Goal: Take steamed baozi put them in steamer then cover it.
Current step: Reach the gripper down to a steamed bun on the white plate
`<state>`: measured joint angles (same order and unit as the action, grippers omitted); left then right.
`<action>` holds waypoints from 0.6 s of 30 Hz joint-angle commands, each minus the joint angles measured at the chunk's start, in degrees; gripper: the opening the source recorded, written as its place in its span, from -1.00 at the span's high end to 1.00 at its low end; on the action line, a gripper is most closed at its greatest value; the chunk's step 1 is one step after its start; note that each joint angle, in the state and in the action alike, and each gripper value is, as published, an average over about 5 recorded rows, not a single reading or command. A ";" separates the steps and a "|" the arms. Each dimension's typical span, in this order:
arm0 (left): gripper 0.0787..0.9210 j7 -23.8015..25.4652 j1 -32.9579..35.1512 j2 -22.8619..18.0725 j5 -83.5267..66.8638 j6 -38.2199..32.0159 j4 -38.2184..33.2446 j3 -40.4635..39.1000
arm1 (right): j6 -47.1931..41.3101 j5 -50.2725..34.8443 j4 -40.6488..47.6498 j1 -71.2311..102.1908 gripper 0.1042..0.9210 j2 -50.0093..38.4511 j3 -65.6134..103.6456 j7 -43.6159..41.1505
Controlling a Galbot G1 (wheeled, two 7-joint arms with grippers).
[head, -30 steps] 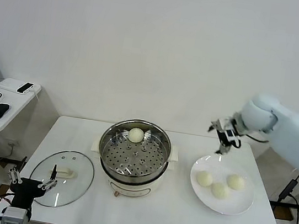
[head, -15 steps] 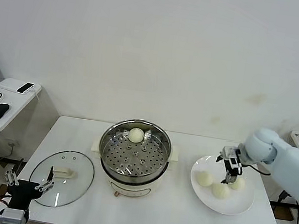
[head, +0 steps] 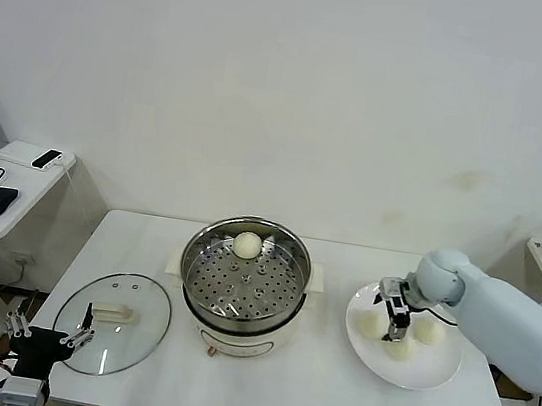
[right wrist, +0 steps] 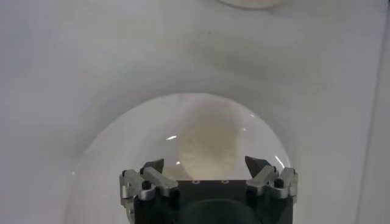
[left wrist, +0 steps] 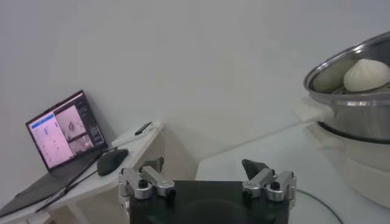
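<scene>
The right gripper (head: 397, 319) hangs spread wide, grasping nothing, directly above a round cream-white dough bun (right wrist: 205, 145) on the flat white plate (head: 429, 375); an off-centre descent could roll the bun aside. The head and left wrist views show the shiny steel steamer (head: 243, 280), well away from that gripper, holding one bun (head: 246, 245); the parked left gripper (head: 48, 337) is also spread apart.

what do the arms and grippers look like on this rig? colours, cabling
The right arm has a smooth pale blue-white shell with a rounded joint and a thin black cable near the wrist. The right gripper and left gripper match: black body, silver metal finger links, dark pointed tips.
</scene>
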<state>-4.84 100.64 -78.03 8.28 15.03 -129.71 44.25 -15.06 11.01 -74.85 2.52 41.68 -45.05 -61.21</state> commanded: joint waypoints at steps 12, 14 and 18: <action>-0.77 0.04 -0.18 0.01 0.06 -0.07 0.28 -0.14 | -0.05 4.62 6.44 1.99 -0.63 5.53 0.55 0.80; -0.77 0.04 -0.17 0.00 0.06 -0.07 0.25 -0.14 | -0.14 4.62 6.46 2.03 -0.58 5.52 0.51 0.78; -0.77 0.00 -0.20 -0.03 0.06 -0.08 0.26 -0.17 | -0.20 4.60 6.41 2.07 -0.45 5.45 0.68 0.81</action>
<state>-4.82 100.44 -78.04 8.31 14.97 -129.41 44.13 -15.25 14.73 -69.48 4.29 46.20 -44.49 -60.57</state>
